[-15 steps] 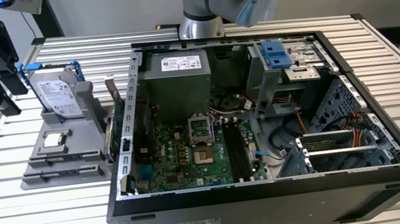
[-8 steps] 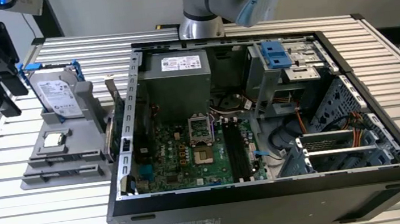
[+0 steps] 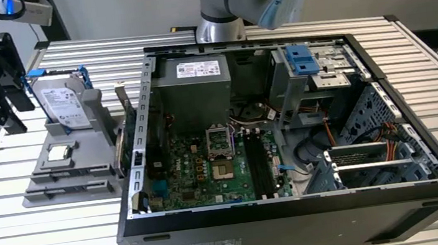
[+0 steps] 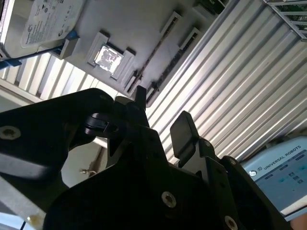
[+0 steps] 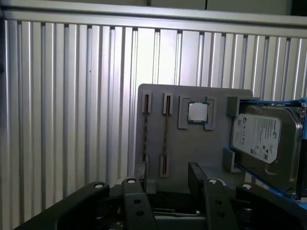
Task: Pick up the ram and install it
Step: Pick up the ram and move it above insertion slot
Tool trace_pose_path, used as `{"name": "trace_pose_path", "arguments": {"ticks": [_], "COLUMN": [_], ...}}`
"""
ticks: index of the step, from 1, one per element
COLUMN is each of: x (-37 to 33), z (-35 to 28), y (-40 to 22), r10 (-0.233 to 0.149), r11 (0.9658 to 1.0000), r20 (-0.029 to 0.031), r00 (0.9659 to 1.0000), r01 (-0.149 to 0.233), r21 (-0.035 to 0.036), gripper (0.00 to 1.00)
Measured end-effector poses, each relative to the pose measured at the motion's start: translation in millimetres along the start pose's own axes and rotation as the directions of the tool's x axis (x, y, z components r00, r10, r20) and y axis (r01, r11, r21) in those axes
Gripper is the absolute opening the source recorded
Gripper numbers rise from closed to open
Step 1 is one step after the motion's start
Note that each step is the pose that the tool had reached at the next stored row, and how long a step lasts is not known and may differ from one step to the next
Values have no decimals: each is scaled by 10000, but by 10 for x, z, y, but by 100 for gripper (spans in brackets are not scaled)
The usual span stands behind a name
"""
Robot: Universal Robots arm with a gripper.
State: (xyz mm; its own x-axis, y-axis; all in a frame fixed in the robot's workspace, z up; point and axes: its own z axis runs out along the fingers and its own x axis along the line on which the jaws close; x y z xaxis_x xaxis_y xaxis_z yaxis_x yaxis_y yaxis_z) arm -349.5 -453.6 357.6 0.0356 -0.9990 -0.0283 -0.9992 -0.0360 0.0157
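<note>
Two ram sticks stand on edge in the slots of a grey holder (image 5: 192, 143). They show as thin dark lines, one ram stick (image 5: 145, 136) beside the other (image 5: 165, 139); in the second wrist view a ram stick (image 4: 151, 55) runs along the holder's slots. My gripper (image 5: 168, 170) hovers above the holder's ram end, open, with nothing between its black fingers (image 4: 182, 127). In the exterior view the gripper (image 3: 11, 116) hangs at the far left, above and beside the holder (image 3: 83, 177). The open computer case (image 3: 146, 138) holds the motherboard with dark memory slots (image 3: 259, 167).
A silver hard drive (image 3: 62, 104) with blue rails and a processor chip (image 3: 59, 153) sit in the same holder. A green expansion card (image 3: 125, 131) stands between holder and case. The ribbed metal table (image 3: 16, 241) stretches around; the arm's base (image 3: 220, 28) rises behind the case.
</note>
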Motion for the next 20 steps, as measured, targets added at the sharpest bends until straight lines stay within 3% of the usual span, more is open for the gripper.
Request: {"name": "trace_pose_path", "arguments": {"ticks": [20], "x": [8], "z": [280], "y": [-4], "r10": [116], "r11": [9999], "r20": [-10], "r00": [9999], "r01": [-116], "r21": [2], "gripper": [100]}}
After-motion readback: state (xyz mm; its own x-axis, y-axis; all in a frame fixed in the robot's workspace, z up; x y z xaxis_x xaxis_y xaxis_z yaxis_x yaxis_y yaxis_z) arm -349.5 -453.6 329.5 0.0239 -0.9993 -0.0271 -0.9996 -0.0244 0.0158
